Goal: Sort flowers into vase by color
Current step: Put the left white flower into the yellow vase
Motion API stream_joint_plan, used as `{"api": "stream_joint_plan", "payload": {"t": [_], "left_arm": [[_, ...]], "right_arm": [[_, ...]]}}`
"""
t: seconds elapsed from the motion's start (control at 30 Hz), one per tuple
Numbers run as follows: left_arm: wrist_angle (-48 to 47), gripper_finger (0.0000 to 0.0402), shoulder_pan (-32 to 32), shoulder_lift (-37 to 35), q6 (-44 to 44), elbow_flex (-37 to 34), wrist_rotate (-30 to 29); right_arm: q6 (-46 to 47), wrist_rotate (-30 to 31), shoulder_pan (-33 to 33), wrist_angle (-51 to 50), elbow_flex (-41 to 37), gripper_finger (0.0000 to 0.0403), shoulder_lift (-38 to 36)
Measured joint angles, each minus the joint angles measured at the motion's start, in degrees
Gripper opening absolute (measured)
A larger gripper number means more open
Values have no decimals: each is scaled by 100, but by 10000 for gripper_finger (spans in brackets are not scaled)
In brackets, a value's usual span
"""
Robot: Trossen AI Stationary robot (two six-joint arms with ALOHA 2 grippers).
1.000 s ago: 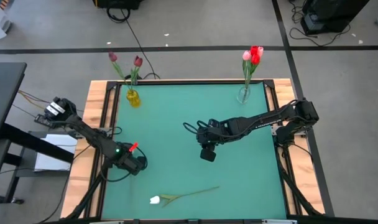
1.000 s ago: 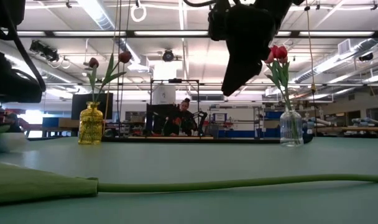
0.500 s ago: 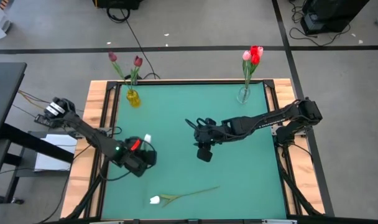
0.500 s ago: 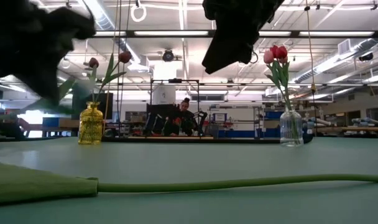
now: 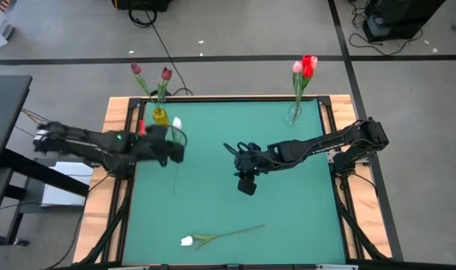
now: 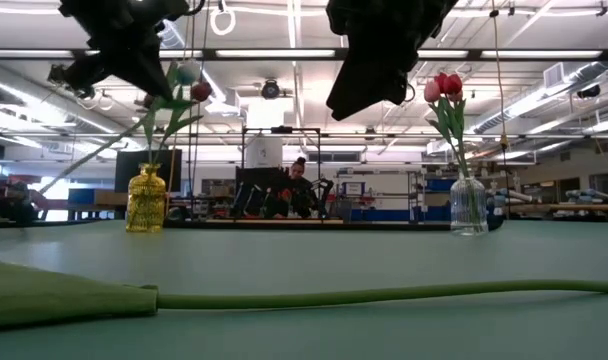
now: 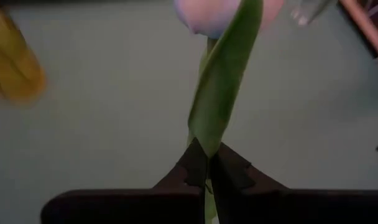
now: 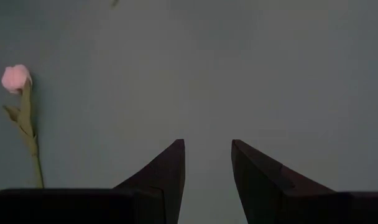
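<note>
The left hand (image 5: 170, 142) had lifted from the worktop (image 5: 235, 157) and swung toward the yellow vase (image 5: 160, 117), now just beyond it, fingers closed on a pale tulip (image 5: 177, 124) stem. Insertion seemed next. The right hand (image 5: 246, 185) hovered open; a white tulip (image 5: 187, 241) lay nearer.

**A workshop hall around a green-topped table**

The table has a flat green top (image 5: 235, 135) framed by pale wooden edging (image 5: 120, 127). It stands on a grey concrete floor (image 5: 235, 67) crossed by dark tape lines (image 5: 346, 60), with a black cable (image 5: 164, 52) trailing over it. A dark desk edge (image 5: 4, 112) shows at one side. Level across the table, long ceiling strip lights (image 6: 274, 54) run overhead between white beams. Far back stand blue-and-white cabinets (image 6: 384, 200), and what may be a seated person (image 6: 298, 185) among dark equipment.
</note>
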Motion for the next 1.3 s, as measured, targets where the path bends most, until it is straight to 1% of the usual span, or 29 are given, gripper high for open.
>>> {"api": "stream_joint_plan", "payload": {"t": [0.13, 0.3, 0.5, 0.67, 0.77, 0.87, 1.0, 1.1, 1.3], "left_arm": [[348, 13, 634, -619, 1368, -2, -51], [1120, 13, 1280, -1298, 3212, -2, -387], [1914, 13, 2080, -1774, 5379, -1, -590], [2728, 13, 2827, -1938, 6522, -2, -767], [2967, 13, 3359, -1941, 6617, 0, -763], [2898, 13, 3914, -1911, 6603, -1, -657], [3006, 13, 4559, -1789, 6622, -22, -127], [3287, 13, 4952, -1670, 6669, -24, 322], [3776, 13, 5439, -1391, 6768, -24, 891]], "right_arm": [[113, 19, -53, 0, 0, 140, 0], [181, 57, -196, 64, 2, 140, 0], [194, -41, -448, 90, 4, 140, 0], [209, -179, -628, 90, 4, 140, 0], [302, -183, -702, 92, 4, 140, 0], [323, -185, -778, 92, 4, 140, 0], [345, -183, -879, 90, 4, 138, 0], [347, -185, -940, 92, 4, 134, 0], [349, -186, -1026, 90, 4, 126, 0]]}}
